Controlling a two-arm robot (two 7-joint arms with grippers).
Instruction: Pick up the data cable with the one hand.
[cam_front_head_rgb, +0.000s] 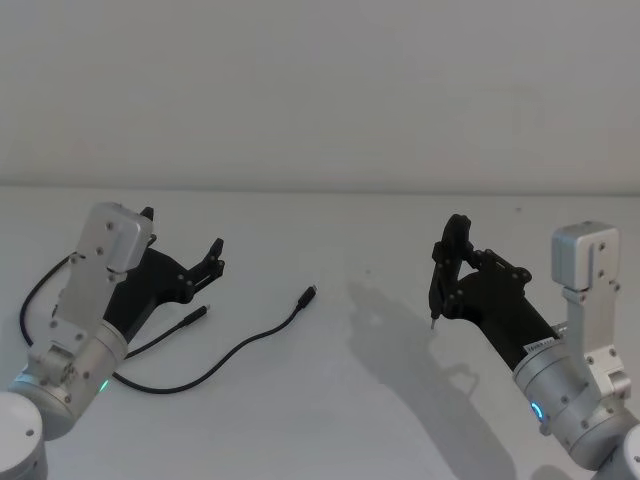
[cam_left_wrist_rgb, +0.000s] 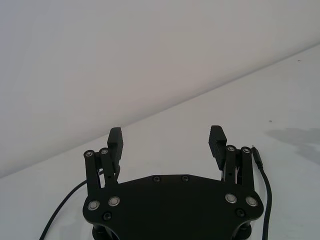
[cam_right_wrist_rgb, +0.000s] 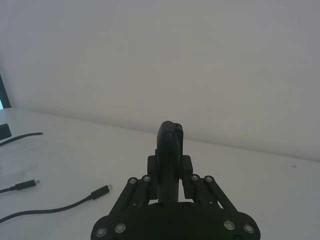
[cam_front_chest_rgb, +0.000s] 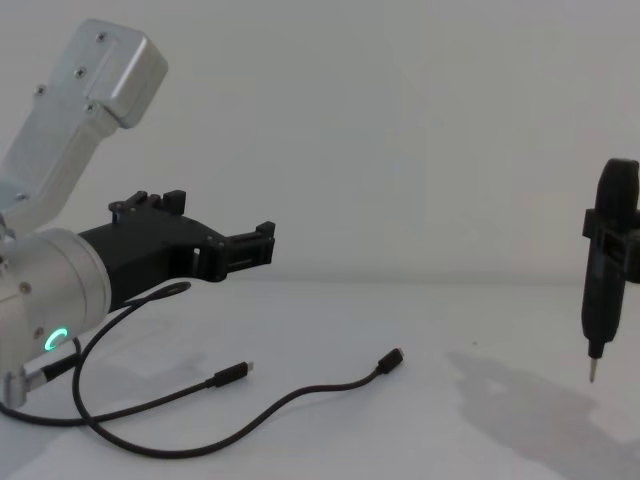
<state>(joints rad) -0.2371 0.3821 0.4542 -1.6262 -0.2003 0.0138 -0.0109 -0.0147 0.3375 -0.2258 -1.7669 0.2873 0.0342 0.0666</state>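
Plainly the left gripper (cam_front_head_rgb: 182, 235), jaws spread and empty, is nearer: it hovers at the head view's left, the data cable (cam_front_head_rgb: 250, 340) lying on the table (cam_front_head_rgb: 330, 220) just below-right of it, running diagonally from lower left up to a plug near centre. The right gripper (cam_front_head_rgb: 452, 285), clamped on a slim pointed tool (cam_front_head_rgb: 450, 250), sits well apart at right.

Black left gripper (cam_front_head_rgb: 182, 235), jaws spread, hangs by the long thin black data cable (cam_front_head_rgb: 268, 333); right gripper (cam_front_head_rgb: 458, 268) grips a slim pointed black tool (cam_front_head_rgb: 438, 290).
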